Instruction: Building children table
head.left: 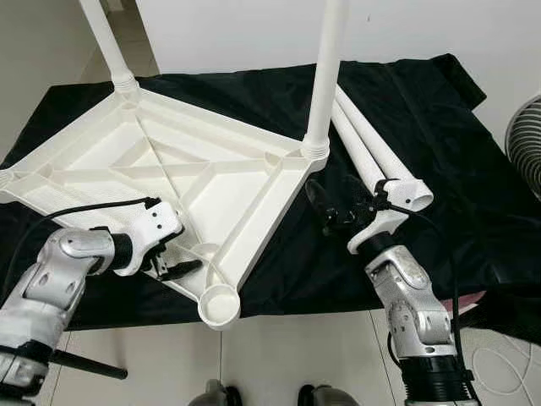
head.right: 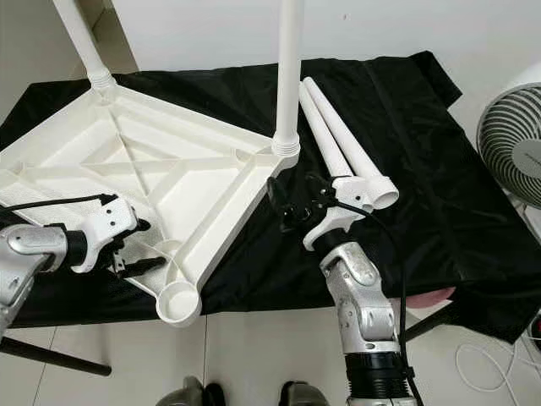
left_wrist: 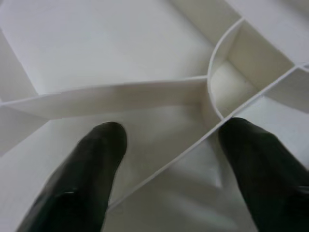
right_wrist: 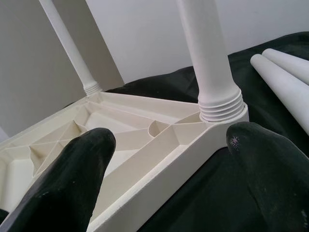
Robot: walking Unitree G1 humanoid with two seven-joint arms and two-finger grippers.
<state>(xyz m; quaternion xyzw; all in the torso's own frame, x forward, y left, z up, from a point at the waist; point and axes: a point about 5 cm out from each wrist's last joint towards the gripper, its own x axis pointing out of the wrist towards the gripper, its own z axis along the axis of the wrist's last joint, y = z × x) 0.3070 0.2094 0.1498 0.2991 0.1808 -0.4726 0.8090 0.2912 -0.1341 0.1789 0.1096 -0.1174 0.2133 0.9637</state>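
Head view: white tabletop [head.left: 169, 169] upside down on black cloth [head.left: 439, 169], two legs [head.left: 325, 76] fitted upright, two loose legs [head.left: 372, 148] beside it.
Left wrist: left gripper [left_wrist: 169, 159] spread, fingers straddling a rib.
Right wrist: right gripper [right_wrist: 169, 174] wide, near fitted corner, holding nothing.

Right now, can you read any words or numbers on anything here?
None: no words, numbers or signs can be read.
The table top, the legs, the black cloth and the fan all look plain.
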